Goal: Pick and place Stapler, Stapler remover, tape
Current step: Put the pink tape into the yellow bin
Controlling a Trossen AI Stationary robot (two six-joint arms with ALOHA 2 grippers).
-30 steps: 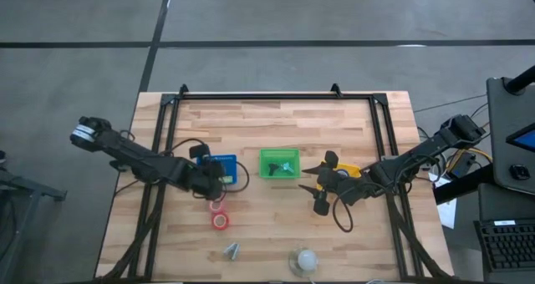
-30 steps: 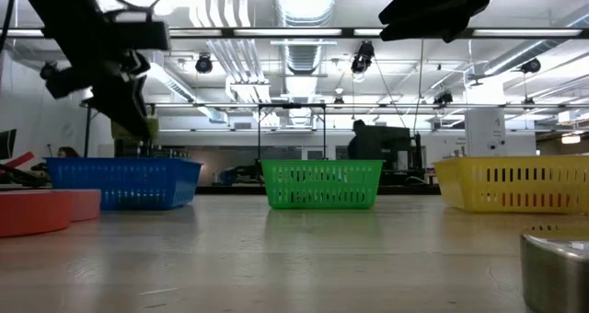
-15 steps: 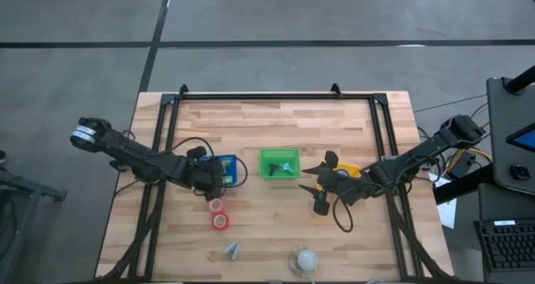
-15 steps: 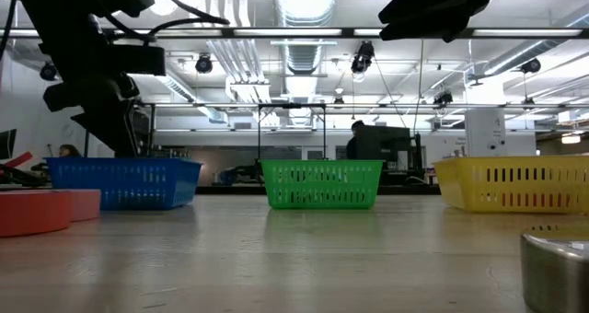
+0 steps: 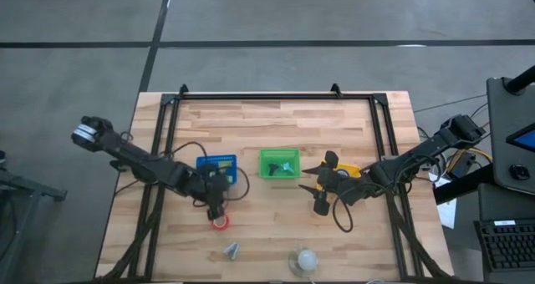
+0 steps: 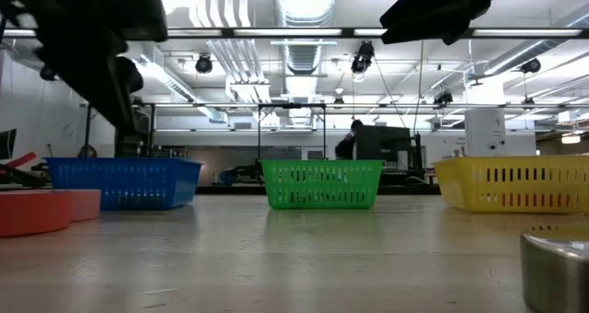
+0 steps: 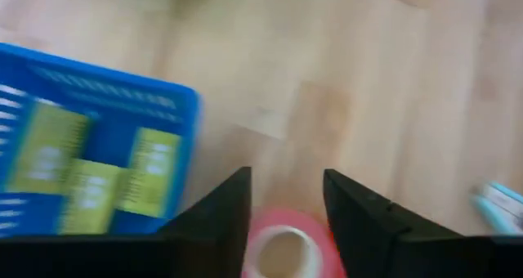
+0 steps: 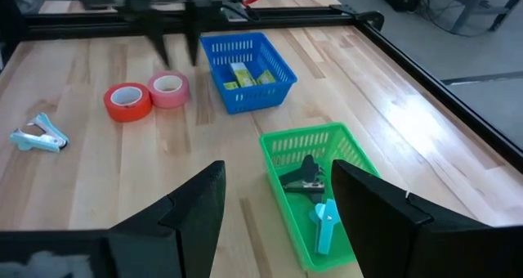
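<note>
Left wrist view shows a pink tape roll lying flat on the bench, its pale core framed between the left gripper and its parted jaws, which stand no wider than the roll and hold nothing, a stance that looks not yet set for a straight drop onto the ring. From above, that gripper hangs over the pink roll and hides it, with a red tape roll touching or just beside it on the side toward the bench's near edge; the right wrist view shows the pair side by side, red and pink, close to the blue basket. That basket, already holding yellow-green packets, sits just beside the working arm and seems the likely drop point for tape, though this cannot be confirmed. A green basket at mid-bench holds a dark tool and a light blue one, what they are too small to tell. A small light blue and white stapler remover lies loose near the front edge, and a white ball rests farther along. The right gripper waits raised beside the green basket, jaws spread wide and empty, over a yellow basket visible at bench height. Both rolls appear yet to be picked.
</note>
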